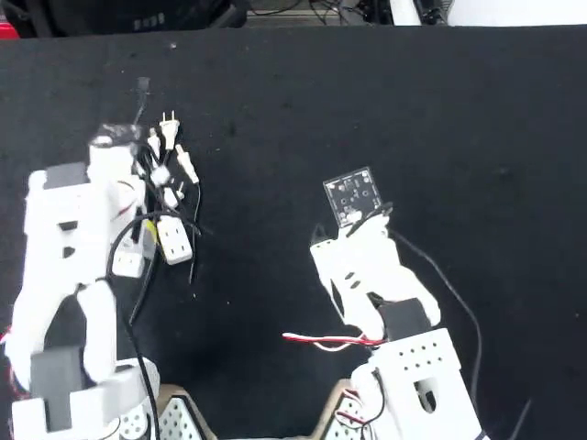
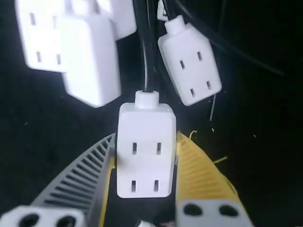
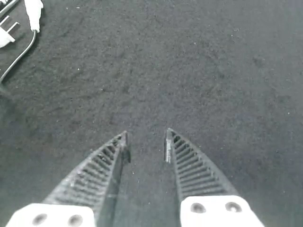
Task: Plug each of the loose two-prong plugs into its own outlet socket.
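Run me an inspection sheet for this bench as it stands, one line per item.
Surface: black cloth, flat.
Job's things: outlet socket in the left gripper; more sockets beyond it; loose two-prong plugs clustered nearby.
Clutter: nothing seen.
Grippers: left gripper shut on the outlet socket; right gripper open over bare cloth.
Cables: black cords among the sockets; red and white wires by the right arm's base.
Surroundings: dark gear beyond the far edge, unclear.
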Controlling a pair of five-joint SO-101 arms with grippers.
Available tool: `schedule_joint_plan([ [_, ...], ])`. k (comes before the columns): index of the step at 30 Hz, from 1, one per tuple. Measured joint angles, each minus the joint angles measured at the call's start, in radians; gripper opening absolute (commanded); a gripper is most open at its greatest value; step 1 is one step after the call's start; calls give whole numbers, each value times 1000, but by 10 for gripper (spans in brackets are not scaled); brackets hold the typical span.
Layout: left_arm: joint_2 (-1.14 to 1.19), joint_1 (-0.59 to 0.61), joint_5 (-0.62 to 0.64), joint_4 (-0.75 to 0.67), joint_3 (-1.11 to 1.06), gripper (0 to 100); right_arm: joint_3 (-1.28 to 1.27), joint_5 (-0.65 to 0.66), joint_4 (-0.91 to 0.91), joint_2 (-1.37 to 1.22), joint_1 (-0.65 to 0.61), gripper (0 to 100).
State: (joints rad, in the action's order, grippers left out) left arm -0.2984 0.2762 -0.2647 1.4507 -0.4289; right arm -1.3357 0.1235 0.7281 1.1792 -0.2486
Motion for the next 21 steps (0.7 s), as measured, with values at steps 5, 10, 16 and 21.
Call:
schedule_joint_plan([
  [5,-123,0,12,172,106,30,0,3,0,0,2,120],
  [10,-198,-64,18,209,155,30,0,0,-57,0,106,120],
  [16,-199,-324,63,94,87,33,-3,-144,-140,0,307,120],
  [21,-137,-516,135,-224,-180,45,-14,-186,-149,0,356,120],
])
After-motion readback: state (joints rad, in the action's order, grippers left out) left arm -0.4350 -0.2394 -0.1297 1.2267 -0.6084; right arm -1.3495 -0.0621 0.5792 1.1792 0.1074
